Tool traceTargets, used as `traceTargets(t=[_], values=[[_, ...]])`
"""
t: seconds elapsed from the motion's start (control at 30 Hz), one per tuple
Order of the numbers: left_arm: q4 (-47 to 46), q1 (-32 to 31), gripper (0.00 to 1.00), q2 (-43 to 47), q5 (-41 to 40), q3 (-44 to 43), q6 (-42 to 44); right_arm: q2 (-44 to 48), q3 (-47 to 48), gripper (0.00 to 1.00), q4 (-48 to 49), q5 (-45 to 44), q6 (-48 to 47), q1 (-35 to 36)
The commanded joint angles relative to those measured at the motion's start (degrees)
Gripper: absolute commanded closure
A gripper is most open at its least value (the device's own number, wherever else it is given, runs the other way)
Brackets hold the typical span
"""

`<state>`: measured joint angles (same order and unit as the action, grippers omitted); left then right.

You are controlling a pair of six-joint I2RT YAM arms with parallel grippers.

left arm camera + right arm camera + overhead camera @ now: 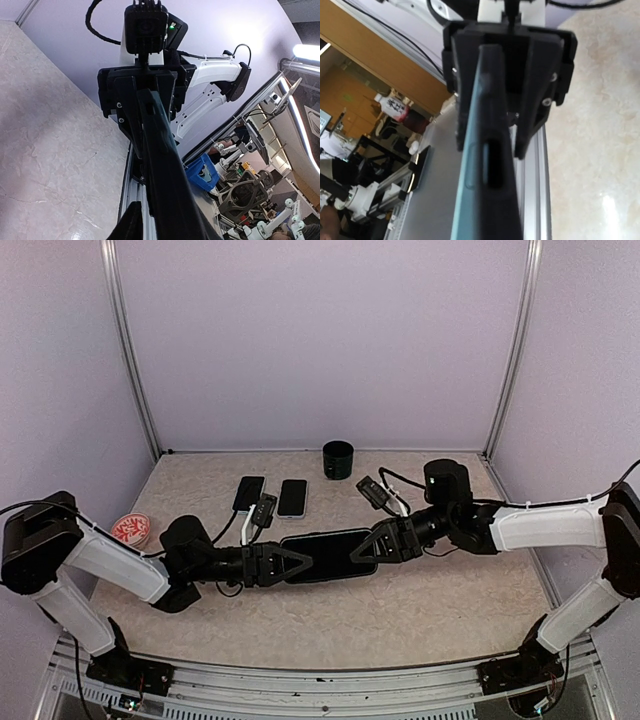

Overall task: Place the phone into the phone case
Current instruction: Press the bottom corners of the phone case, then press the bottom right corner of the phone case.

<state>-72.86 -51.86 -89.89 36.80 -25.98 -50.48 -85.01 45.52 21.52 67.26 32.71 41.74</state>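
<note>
A black phone case (328,555) hangs flat above the table's middle, held at its right end. My left gripper (298,562) is slightly open around its left end, my right gripper (370,544) shut on its right end. In the right wrist view the case (495,150) runs edge-on, with a teal phone (464,200) lying against its left side; a side cutout shows. The left gripper (510,60) is slightly open around the far end there. In the left wrist view the case (165,165) is a dark edge-on strip, one of my fingers (131,222) beside it, the right gripper (142,95) at its far end.
A black phone (249,492) and a white-edged phone (292,497) lie behind the left gripper. A black cup (338,459) stands at the back. A red and white dish (130,530) sits at the left edge. Camera cables trail by both wrists.
</note>
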Motion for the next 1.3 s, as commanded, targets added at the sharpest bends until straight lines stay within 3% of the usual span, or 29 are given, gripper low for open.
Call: traceTargets(t=[0.0, 0.1, 0.27, 0.63, 0.83, 0.87, 0.97, 1.07, 1.27], values=[[0.8, -0.2, 0.65, 0.5, -1.6, -1.5, 1.1, 1.1, 3.5, 1.0, -7.4, -2.2, -6.8, 1.2], [1.4, -0.3, 0.6, 0.3, -1.8, -1.6, 1.1, 1.8, 4.8, 1.0, -12.8, -5.6, -10.0, 1.1], [1.9, -0.3, 0.62, 0.2, -2.0, -1.6, 1.3, 3.5, 7.0, 1.0, -21.6, -13.5, -14.4, 1.2], [2.7, -1.1, 0.91, -1.2, -2.0, -3.2, 1.4, 3.8, 9.4, 1.0, -28.6, -29.7, -18.1, 4.6], [5.8, -1.1, 1.0, 0.3, -3.1, -3.0, 3.4, 5.3, 9.5, 1.0, -29.7, -31.2, -19.0, 4.9], [6.8, -1.1, 1.0, 0.7, -3.2, -3.1, 4.2, 5.6, 9.8, 0.97, -30.3, -30.6, -19.4, 4.9], [12.3, -1.1, 1.0, 2.8, -3.3, -3.5, 7.8, 5.7, 11.1, 0.7, -34.0, -28.1, -21.3, 4.9], [19.3, -1.2, 1.0, 5.8, -3.1, -4.4, 12.1, 5.4, 12.7, 0.55, -38.6, -26.2, -23.9, 4.8], [31.2, -1.1, 1.0, 11.7, -3.2, -5.4, 18.3, 5.1, 13.7, 0.49, -43.3, -22.3, -25.4, 4.8]])
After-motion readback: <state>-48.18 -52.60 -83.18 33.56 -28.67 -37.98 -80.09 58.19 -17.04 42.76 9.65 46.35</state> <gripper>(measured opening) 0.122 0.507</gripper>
